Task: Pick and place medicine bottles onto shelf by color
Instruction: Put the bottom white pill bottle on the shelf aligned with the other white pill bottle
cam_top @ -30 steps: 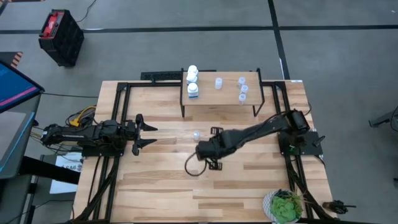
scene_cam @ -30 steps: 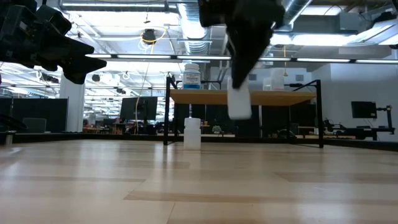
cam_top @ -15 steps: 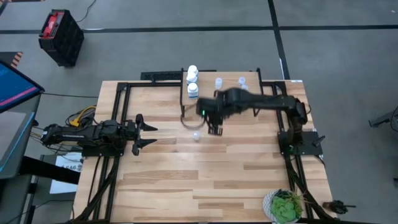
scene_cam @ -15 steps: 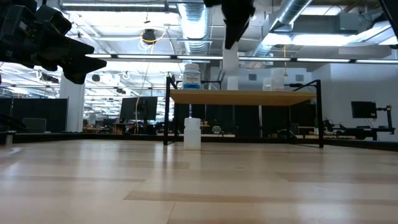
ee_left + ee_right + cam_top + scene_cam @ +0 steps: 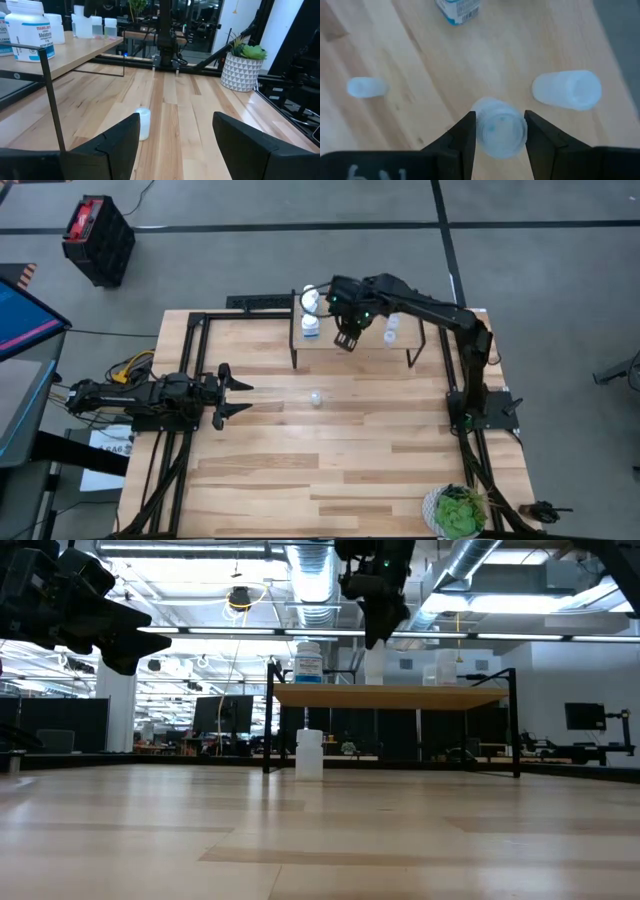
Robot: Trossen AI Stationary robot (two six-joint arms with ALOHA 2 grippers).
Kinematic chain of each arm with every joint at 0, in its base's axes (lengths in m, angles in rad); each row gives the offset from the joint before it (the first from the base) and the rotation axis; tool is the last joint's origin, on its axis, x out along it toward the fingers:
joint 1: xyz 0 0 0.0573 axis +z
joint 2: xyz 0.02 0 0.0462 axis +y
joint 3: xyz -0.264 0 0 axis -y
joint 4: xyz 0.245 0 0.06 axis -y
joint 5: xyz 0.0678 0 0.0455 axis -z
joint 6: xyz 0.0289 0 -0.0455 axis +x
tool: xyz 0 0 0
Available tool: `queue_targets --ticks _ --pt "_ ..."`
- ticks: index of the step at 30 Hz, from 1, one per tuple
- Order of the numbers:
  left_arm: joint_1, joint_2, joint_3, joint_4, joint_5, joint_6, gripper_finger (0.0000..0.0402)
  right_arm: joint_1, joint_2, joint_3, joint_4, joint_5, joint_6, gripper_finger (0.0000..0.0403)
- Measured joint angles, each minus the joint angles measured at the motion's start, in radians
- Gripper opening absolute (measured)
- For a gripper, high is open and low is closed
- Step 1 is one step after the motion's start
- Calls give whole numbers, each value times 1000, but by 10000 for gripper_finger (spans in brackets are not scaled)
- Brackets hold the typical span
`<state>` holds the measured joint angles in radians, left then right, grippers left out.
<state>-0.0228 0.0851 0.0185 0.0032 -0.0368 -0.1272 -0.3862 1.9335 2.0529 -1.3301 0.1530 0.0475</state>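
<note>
The left gripper (image 5: 232, 391) waits at the table's left side, fingers apart. One bottle (image 5: 316, 397) stands mid-table. Over the shelf (image 5: 350, 340) the right gripper (image 5: 347, 340) hangs — its fingers clasp a pale bottle (image 5: 499, 128).

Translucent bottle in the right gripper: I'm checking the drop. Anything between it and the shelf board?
Nothing visible. The right gripper holds the translucent bottle above bare shelf wood; another translucent bottle stands beside.
</note>
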Motion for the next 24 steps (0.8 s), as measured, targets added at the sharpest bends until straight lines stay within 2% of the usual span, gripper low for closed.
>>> queue_targets --ticks 3,11,24 --pt "0 0 0 0 0 0 238 -29 1 0 -1 -51 -4 151" --pt "0 0 0 0 0 0 238 -42 6 0 2 -58 -121 153" --pt "0 0 0 0 0 0 238 -42 19 -1 50 -57 -127 170"
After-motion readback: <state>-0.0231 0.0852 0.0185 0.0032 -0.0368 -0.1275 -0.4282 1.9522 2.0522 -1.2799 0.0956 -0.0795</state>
